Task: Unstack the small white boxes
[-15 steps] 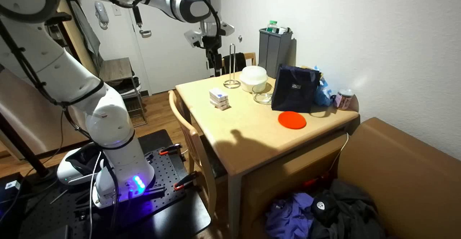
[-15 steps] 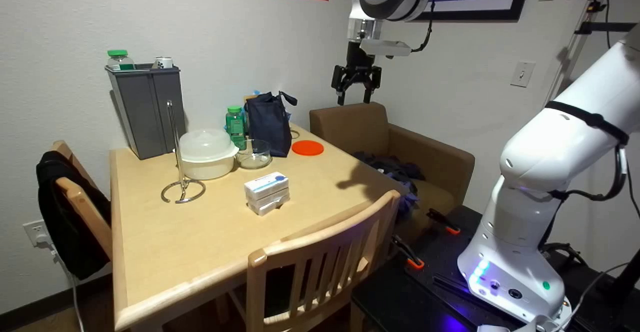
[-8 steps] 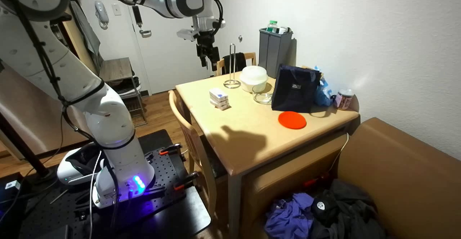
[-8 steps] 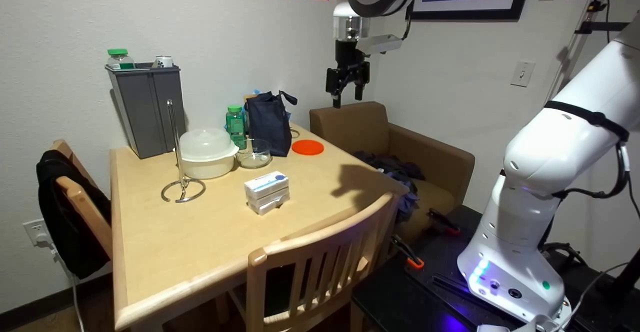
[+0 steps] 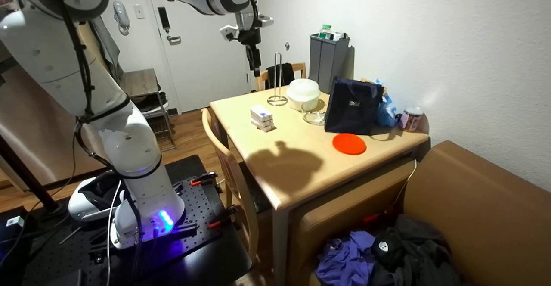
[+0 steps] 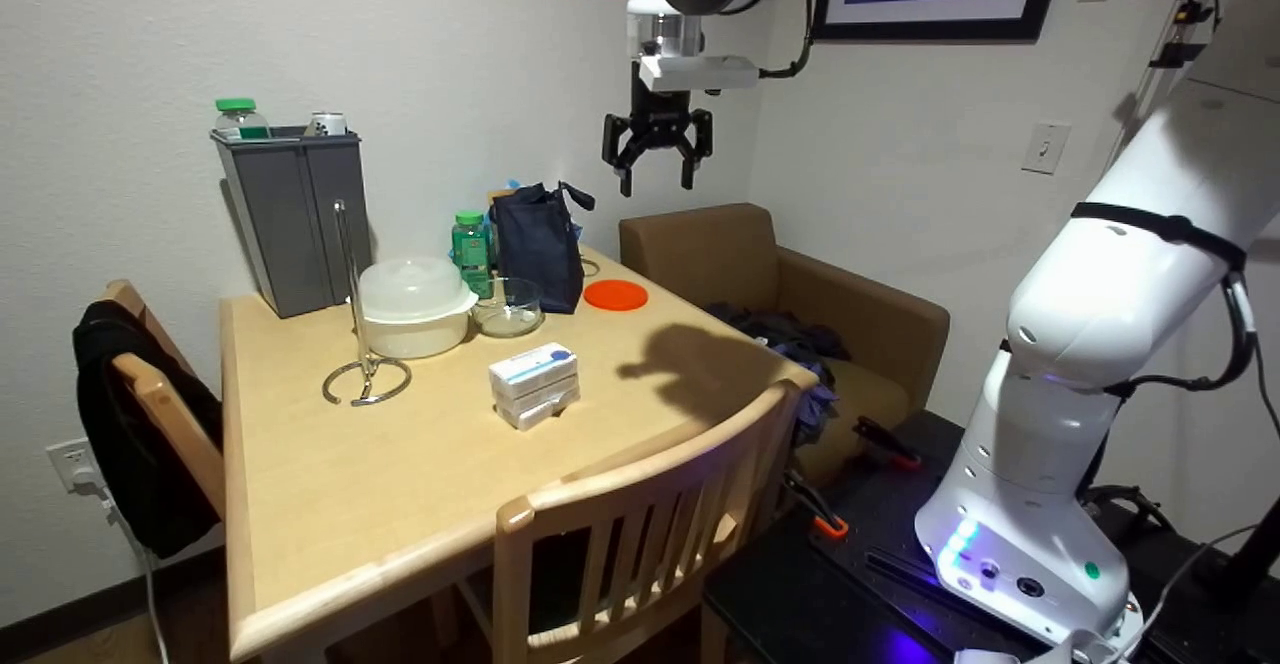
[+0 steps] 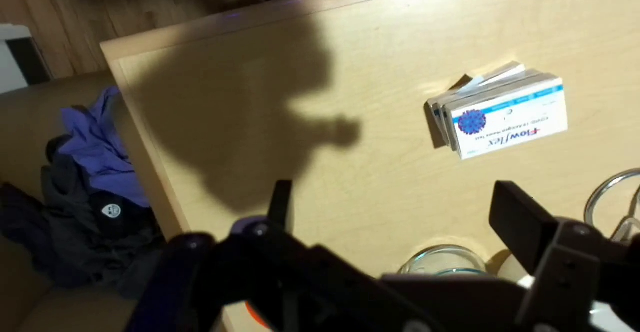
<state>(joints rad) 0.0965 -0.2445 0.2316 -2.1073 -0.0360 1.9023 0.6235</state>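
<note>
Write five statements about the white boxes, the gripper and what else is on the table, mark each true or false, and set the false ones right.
1. The small white boxes are stacked on the table. True.
2. The gripper is shut on the top box. False: it is open, up in the air, and holds nothing.
3. In the wrist view, the top box shows the word "Flowflex". True.
4. The dark bag lies flat on its side. False: it stands upright.
5. The red disc lies flat on the table. True.
</note>
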